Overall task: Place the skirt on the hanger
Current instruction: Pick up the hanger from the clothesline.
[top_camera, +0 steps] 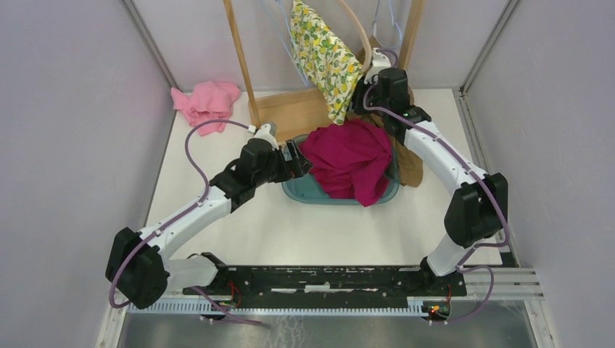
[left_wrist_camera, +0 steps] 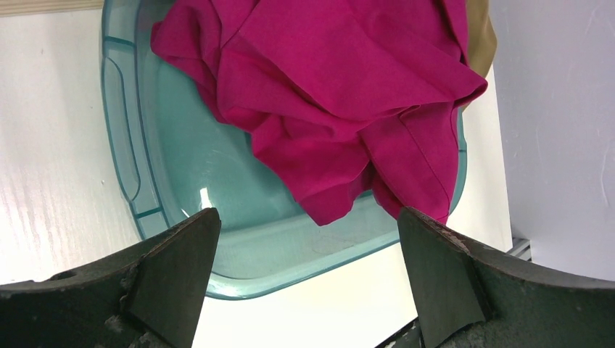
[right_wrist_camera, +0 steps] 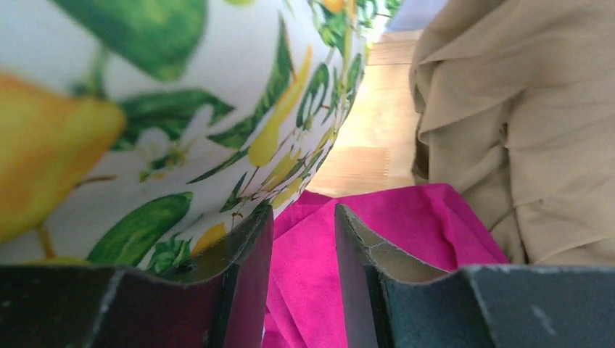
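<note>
The skirt (top_camera: 323, 51), white with a lemon and leaf print, hangs down from the top of the wooden rack (top_camera: 243, 65). What it hangs from lies beyond the frame's upper edge. Thin pale hanger wires (top_camera: 384, 25) show faintly beside it. My right gripper (top_camera: 360, 90) is at the skirt's lower edge, jaws a little apart. In the right wrist view the skirt (right_wrist_camera: 145, 109) rests against the outside of one finger, and nothing sits in the right gripper (right_wrist_camera: 304, 217). My left gripper (top_camera: 301, 161) stands wide open and empty at the left rim of the basin (left_wrist_camera: 145, 167).
A magenta garment (top_camera: 352, 159) is heaped in the teal basin (top_camera: 297, 190) and spills over its rim. A tan garment (top_camera: 411, 170) lies to the basin's right, under the right arm. A pink cloth (top_camera: 207, 100) lies at the back left. The rack's wooden base (top_camera: 294, 112) stands behind the basin.
</note>
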Tool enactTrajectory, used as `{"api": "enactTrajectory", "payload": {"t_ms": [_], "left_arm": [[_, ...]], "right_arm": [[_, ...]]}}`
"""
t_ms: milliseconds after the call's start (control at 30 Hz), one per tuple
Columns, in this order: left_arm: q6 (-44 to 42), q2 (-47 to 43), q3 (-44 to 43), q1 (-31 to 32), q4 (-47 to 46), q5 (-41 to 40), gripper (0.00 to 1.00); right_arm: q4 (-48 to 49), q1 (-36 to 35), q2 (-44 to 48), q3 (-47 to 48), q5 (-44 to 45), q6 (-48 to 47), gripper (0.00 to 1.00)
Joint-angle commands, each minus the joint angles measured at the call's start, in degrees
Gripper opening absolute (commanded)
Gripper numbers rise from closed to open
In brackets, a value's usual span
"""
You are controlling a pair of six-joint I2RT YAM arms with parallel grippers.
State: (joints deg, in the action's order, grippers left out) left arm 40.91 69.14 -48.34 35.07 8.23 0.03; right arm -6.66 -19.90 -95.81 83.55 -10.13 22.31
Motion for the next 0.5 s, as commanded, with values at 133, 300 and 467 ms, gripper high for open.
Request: {"api": "enactTrajectory", "payload": {"t_ms": [133,300,467], "left_arm": [[-0.74,-3.92,1.14,0.09,-0.36,-1.53,0.99],[-1.22,-5.27,1.27,0.04,0.45,-2.55,0.99],[-1.44,-5.99,1.25,0.00,0.83,-3.10,0.99]], "right_arm": [[-11.48,-9.03,-4.73,14.78,15.10,-10.36,0.43],[-18.84,-9.96,-9.89,25.35,19.51,-9.58,0.44],[-24.60,-11.94,-14.62,35.47,17.59,-12.28,0.44]]}}
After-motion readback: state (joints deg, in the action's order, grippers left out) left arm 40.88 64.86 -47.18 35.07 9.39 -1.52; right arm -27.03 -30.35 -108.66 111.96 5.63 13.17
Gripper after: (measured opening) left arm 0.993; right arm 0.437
